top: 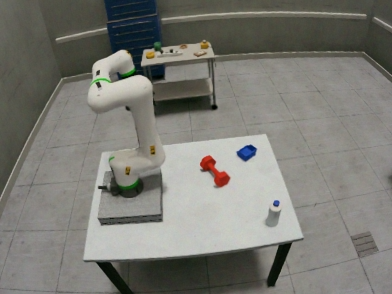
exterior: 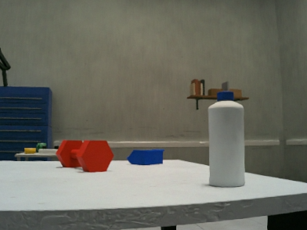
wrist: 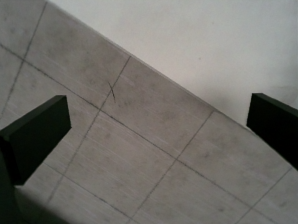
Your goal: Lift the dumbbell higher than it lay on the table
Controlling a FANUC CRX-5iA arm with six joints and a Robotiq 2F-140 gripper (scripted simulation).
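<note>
1. Dumbbell (top: 215, 171) is not yet reached by the gripper (wrist: 155, 125): in the wrist view its 2 dark fingers stand fully apart with nothing between them, and below them there is only floor tile and one edge of the white table (wrist: 210, 45)

2. The arm (top: 142, 107) is folded up and back from its grey base block (top: 150, 210), so the gripper itself is hard to find in the top view; it seems to hang off the table's side, well apart from the dumbbell

3. The step in hand, as I judge it, is the approach. To do it well, bring the open gripper above the middle of the red handle, turn the wrist so the fingers close across the handle and not along it, go down between the 2 hexagonal heads, then close firmly before lifting

4. The dumbbell lies flat near the centre of the table. Its long axis runs diagonally in the top view, one head toward the arm and the back, the other toward the front and the white bottle (top: 273, 213). The blue bin (top: 246, 152) is near the back head, so the fingers should keep away from it
</note>
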